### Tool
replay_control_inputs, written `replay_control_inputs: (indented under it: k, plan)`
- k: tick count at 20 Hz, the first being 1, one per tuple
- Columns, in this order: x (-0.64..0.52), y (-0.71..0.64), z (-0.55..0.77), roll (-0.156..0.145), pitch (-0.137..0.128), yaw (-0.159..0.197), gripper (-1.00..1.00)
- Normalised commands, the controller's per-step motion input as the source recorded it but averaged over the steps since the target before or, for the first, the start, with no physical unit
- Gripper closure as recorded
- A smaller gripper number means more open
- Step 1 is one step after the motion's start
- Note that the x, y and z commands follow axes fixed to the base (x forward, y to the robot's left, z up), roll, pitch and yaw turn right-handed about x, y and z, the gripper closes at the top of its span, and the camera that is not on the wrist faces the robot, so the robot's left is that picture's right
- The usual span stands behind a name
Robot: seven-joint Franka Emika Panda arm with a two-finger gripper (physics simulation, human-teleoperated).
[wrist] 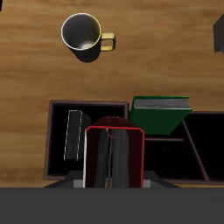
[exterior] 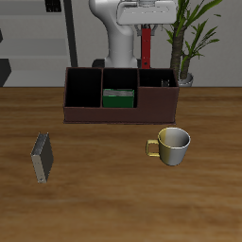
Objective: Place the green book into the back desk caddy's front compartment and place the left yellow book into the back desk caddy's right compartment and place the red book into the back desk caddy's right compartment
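Red book [wrist: 114, 156] sits upright, pinched in my hand [wrist: 112, 179], held above the back desk caddy [exterior: 119, 113] over its right compartment [wrist: 86, 138], where the left yellow book [wrist: 74, 135] already stands. Beyond my hand, the green book [exterior: 117, 98] occupies the front compartment. Mug [exterior: 173, 146] and a grey book [exterior: 41, 157] lie on the counter [exterior: 113, 198], well apart.

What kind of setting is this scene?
Likely a simulated office or study desk: a wooden table with a desk caddy holding a green book, a mug, and a potted plant behind.
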Motion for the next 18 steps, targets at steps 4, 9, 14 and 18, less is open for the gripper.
replay_control_inputs:
  k: [4,9,14,18]
  plan:
    - [0.16,0.01,-0.06,0.002,0.020,-0.007,1.00]
    - [0.13,-0.02,-0.21,0.014,0.058,-0.025,1.00]
    - [0.04,0.10,-0.24,0.030,0.052,-0.001,1.00]
    - [-0.03,0.07,-0.10,0.033,0.033,-0.008,1.00]
